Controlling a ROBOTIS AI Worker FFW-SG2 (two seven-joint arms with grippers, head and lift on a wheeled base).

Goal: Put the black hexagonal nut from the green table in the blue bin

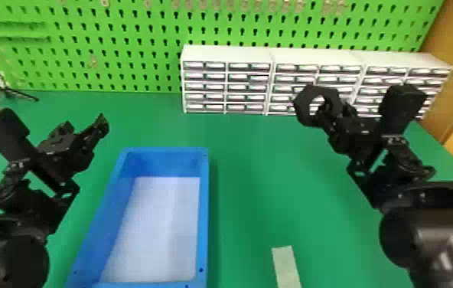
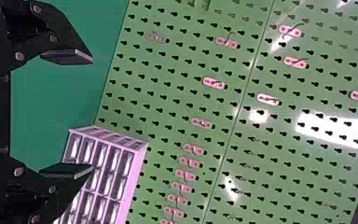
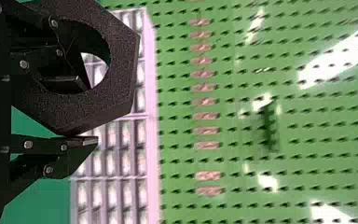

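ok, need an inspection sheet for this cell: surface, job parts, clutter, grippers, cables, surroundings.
Surface: green table, no spill or damage seen.
Job's things: black hexagonal nut held up off the table, not in the bin; blue bin on the table, pale inside.
Clutter: pale strip lying on the table, right of the bin.
Right gripper: closed on the nut's ring, one finger through the hole, the other outside.
Left gripper: raised, fingers apart, nothing between them.
Cables: nothing seen.
Surroundings: green pegboard behind the table; white drawer units in front of it; black stand at the far left.
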